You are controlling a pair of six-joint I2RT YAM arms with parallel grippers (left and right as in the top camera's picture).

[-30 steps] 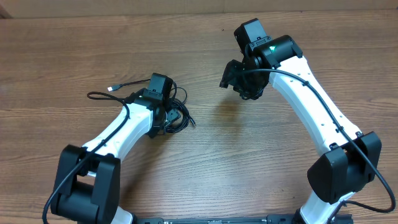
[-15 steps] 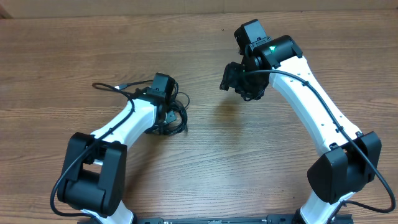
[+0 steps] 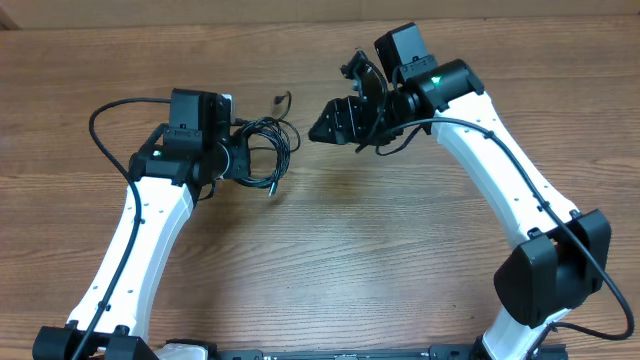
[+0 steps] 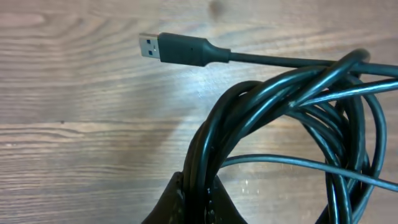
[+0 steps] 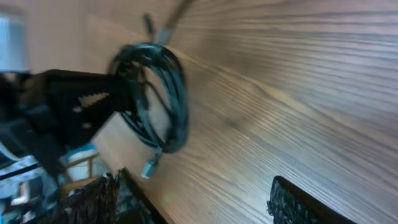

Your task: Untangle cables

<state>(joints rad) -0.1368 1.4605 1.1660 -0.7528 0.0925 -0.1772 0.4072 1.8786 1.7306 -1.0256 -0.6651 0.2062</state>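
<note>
Left pincer (image 3: 233, 160): closed tight on a coiled bundle of thin black flexible cables (image 3: 262, 150), pinching several strands at the coil's left rim.

Bundle: toward the far edge of the brown wooden surface (image 3: 400, 270), left of its middle. The loop extends rightward from the grip. One silver-tipped black USB plug (image 4: 165, 48) sticks out free beyond it.

Right pincer (image 3: 335, 120): jaws wide, holding nothing, near the coil on its right and apart from it, mouth turned toward it.

Judgement: the coil's free rim faces the right pincer, the only unoccupied one. A separating pull would likely run left to right, along the far edge.
</note>
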